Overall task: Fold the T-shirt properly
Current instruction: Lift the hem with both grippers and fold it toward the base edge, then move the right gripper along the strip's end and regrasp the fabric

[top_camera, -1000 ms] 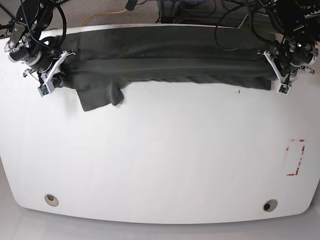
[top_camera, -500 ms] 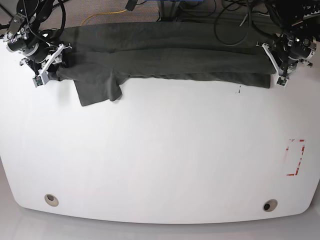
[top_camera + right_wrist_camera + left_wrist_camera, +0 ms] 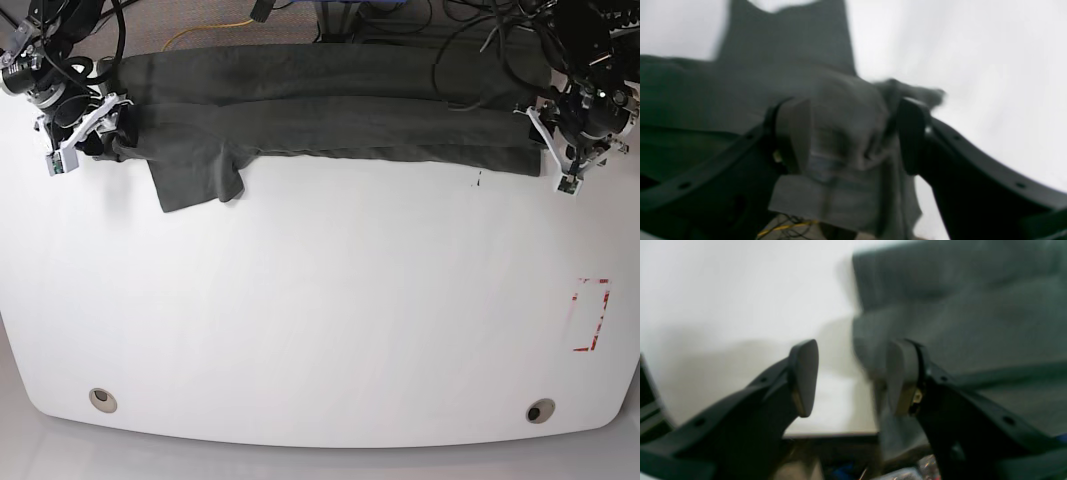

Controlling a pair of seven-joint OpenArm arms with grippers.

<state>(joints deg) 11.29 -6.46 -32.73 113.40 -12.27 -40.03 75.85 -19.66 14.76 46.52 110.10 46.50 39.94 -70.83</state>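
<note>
We see the T-shirt (image 3: 330, 110) lying as a long, folded dark grey band along the far edge of the white table (image 3: 320, 320), reaching almost from one far corner to the other. One sleeve (image 3: 195, 178) hangs out of the band toward the near side, close to the far corner on the base view's left.

At that same end we find the right gripper (image 3: 85, 135). In its wrist view its fingers (image 3: 791, 133) stand wide apart, with a bunched lump of the cloth (image 3: 846, 133) lying between them; the picture is blurred, and we cannot tell whether either pad touches the cloth.

At the other end of the band, near the far corner on the base view's right, sits the left gripper (image 3: 560, 150). Its wrist view shows the jaws parted: one finger (image 3: 803, 376) is over bare table, the other (image 3: 903, 376) is at the edge of the cloth, and nothing is pinched between them.

Near the right-hand edge of the table we see a red rectangle outline (image 3: 592, 315), and a small dark mark (image 3: 478, 182) just on the near side of the shirt. Two round holes (image 3: 102, 399) lie near the near edge.
</note>
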